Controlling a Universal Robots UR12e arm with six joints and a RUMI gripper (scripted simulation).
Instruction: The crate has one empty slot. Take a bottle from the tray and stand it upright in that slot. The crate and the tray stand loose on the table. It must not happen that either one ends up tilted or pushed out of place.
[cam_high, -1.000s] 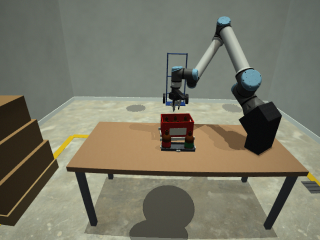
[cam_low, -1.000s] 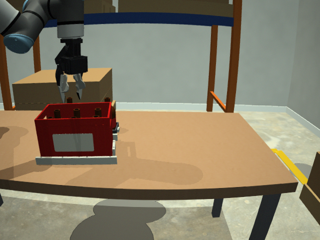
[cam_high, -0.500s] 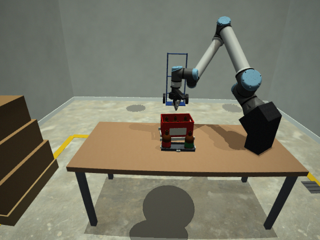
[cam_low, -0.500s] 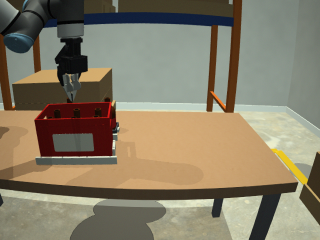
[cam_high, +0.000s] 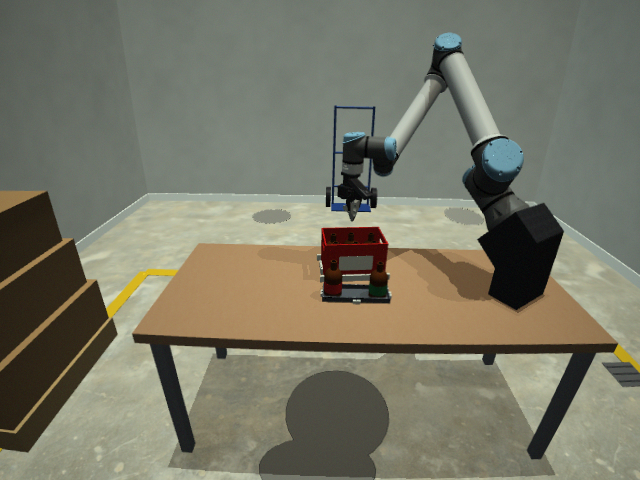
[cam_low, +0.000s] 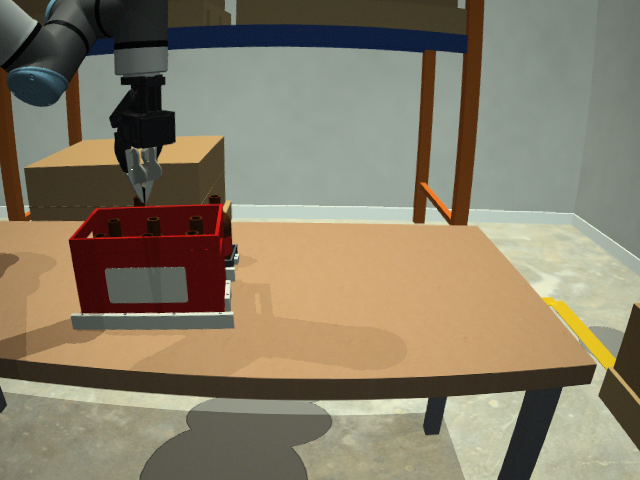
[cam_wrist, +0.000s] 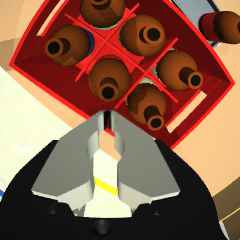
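Desk (cam_high: 248, 310): carries crate and tray, set side by side and touching. Arm (cam_high: 467, 98): reaches over desk from base at one corner. Crate (cam_low: 149, 258): red, six bottle necks visible inside, all slots filled in wrist view. Tray (cam_high: 356, 295): two upright bottles (cam_high: 333, 276) on it. End effector (cam_low: 143, 192): fully closed, fingertips together, nothing held, nothing touched; hangs above crate's edge, pointing down. Nearest crate bottle (cam_wrist: 148, 104): below and just beyond fingertips in wrist view.
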